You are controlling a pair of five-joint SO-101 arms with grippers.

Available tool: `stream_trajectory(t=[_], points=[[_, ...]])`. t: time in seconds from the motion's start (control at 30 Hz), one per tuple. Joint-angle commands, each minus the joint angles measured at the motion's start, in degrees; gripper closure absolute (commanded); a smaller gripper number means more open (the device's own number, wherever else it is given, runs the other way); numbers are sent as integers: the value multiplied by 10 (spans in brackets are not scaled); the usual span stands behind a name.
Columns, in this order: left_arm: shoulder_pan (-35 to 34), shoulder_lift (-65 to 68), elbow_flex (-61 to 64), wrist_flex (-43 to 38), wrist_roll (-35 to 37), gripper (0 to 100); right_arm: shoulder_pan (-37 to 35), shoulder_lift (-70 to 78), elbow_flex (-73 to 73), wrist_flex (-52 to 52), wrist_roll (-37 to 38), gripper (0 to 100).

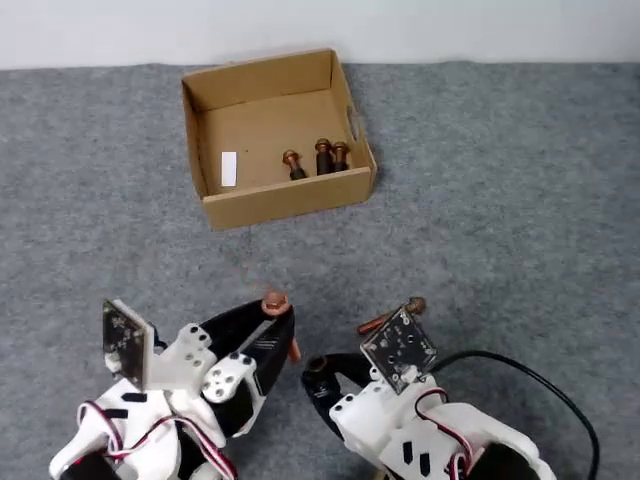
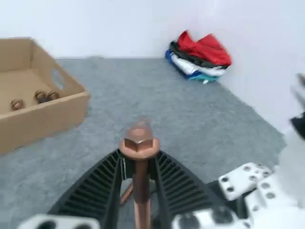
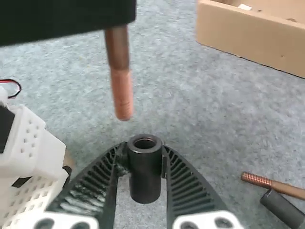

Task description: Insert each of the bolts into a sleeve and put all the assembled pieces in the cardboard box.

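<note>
Grey carpet [image 1: 500,200] covers the table up to a white wall [image 2: 119,24], and one heap of folded clothes [image 2: 200,57] lies in the corner. One cardboard box [image 1: 285,205] stands open at the far side. Three assembled pieces [image 1: 322,155] lie in a row along its near wall, with one white label [image 1: 229,168] stuck to its floor. The left gripper [image 2: 139,160] is clamped on one bolt [image 2: 139,143], held upright with its hex head on top. The right gripper [image 3: 144,152] is closed around one sleeve [image 3: 144,169], which stands upright with its bore open to the top. The bolt's threaded tip hangs just above the sleeve's mouth, slightly to one side and not touching it. One loose bolt [image 3: 269,183] and one loose sleeve [image 3: 283,207] lie just beside each other on the carpet near the right arm.
</note>
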Motion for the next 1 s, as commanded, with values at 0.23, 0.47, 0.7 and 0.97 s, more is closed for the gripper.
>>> stream_trajectory(t=[0.23, 0.47, 0.7, 0.97], points=[[41, -7, 22, -62, 4, 995, -8, 7, 15, -65, 62, 990], [51, -5, 24, -48, 4, 995, -7, 7, 22, -91, 69, 990], [43, -8, 22, -61, 4, 995, -6, 7, 19, -87, 69, 990], [-6, -6, 28, -85, 5, 995, -5, 6, 19, -87, 69, 990]])
